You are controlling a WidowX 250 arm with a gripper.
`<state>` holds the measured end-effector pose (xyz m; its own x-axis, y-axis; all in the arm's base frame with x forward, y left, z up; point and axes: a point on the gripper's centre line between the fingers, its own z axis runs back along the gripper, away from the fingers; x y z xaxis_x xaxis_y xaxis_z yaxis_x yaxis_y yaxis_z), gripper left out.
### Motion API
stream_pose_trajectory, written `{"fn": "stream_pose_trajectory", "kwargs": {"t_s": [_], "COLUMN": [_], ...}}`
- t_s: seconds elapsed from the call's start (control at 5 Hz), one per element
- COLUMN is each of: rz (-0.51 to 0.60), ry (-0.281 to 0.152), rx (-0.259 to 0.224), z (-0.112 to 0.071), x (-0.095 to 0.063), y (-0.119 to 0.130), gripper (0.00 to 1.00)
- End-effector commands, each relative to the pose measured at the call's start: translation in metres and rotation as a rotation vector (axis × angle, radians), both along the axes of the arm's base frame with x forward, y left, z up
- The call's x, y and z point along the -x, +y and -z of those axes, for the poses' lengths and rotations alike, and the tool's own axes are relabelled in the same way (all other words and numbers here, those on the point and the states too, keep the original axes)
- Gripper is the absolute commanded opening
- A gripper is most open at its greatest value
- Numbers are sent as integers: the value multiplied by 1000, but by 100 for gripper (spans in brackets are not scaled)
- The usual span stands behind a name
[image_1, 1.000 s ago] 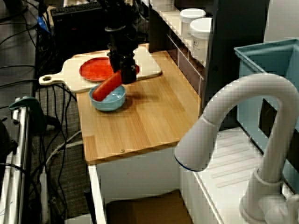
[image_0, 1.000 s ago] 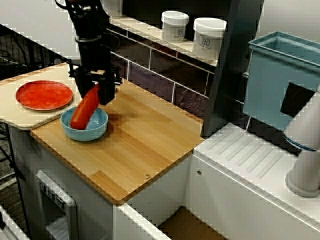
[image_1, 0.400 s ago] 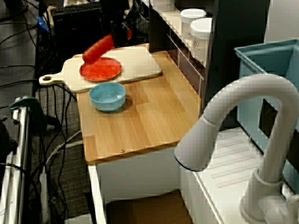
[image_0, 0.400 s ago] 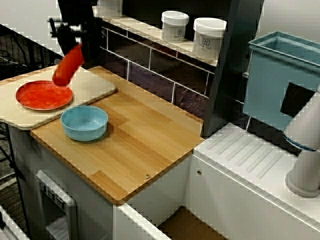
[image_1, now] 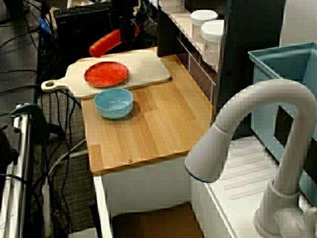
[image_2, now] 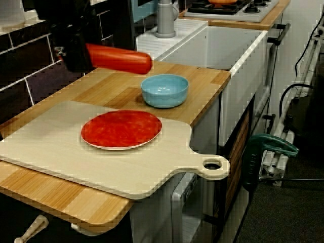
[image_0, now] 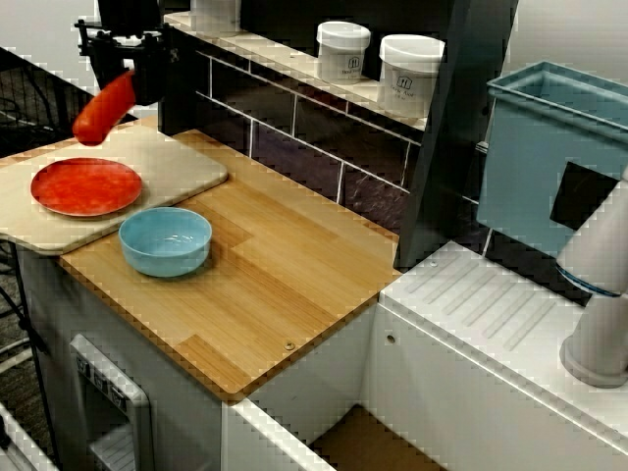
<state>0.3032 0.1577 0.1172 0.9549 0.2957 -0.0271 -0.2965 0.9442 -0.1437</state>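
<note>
now sausage [image_0: 103, 108] (still clamped) has left bowl [image_0: 165, 241].

I'm seeing open air over the red plate [image_0: 86, 186]; blue bowl [image_0: 165, 240] and shelf [image_0: 278, 59] are crowding the sides.

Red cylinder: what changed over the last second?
The pincer, shut on the red cylinder, lifted it out of the blue bowl and carried it up above the cutting board, by the red plate. Bowl, plate and board stayed put.
</note>
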Motion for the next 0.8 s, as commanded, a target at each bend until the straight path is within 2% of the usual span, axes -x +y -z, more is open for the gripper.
{"fn": "stream_pose_trajectory", "kwargs": {"t_s": [0.0,0.2,0.4,0.6], "rz": [26,28,48,25], "ry": [80,75,44,-14], "rx": [-45,-51,-54,-54], "z": [7,13,20,26], "x": [3,18,35,42], "y": [48,53,41,25], "gripper": [0,0,0,0]}}
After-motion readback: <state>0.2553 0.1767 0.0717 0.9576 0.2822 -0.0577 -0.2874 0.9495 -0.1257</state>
